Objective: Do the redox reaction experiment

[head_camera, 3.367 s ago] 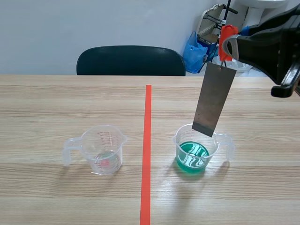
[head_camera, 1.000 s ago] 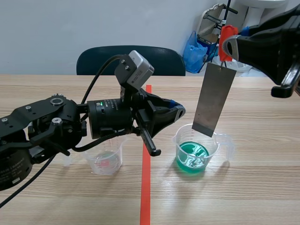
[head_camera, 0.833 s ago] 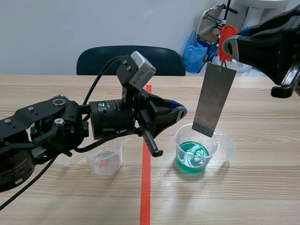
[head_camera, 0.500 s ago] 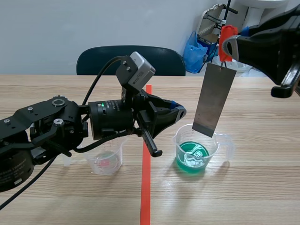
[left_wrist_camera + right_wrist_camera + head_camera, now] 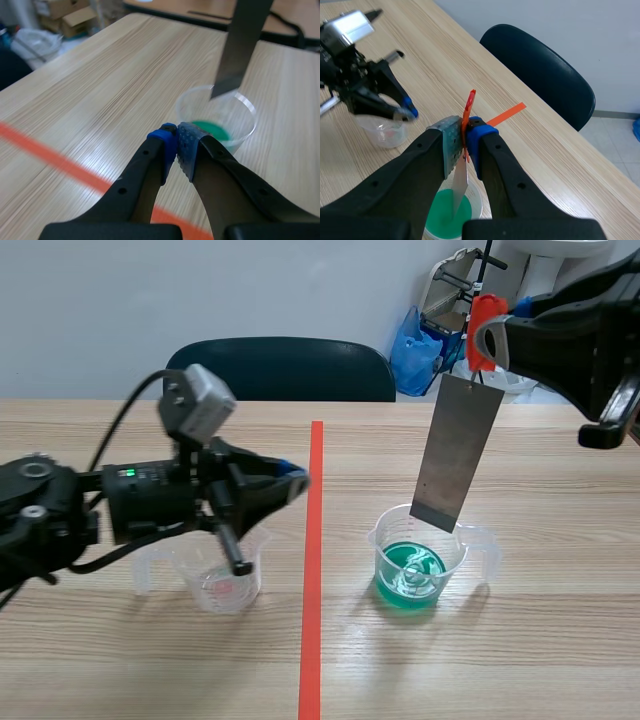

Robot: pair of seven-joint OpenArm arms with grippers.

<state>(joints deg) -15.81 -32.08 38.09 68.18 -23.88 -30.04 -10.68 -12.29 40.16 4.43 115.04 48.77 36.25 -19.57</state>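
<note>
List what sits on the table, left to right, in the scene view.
Clear measuring cup → orange-red tape line → cup of green liquid. Left out: the left gripper, which overlaps the clear cup, and the metal sheet on its orange clip in the right gripper, hanging over the green cup.

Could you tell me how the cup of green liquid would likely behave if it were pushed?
The cup of green liquid looks like thin clear plastic, so probably light and apt to slide. The liquid sits low, so a gentle push seems unlikely to spill it. Its side handle might make it turn.
</note>
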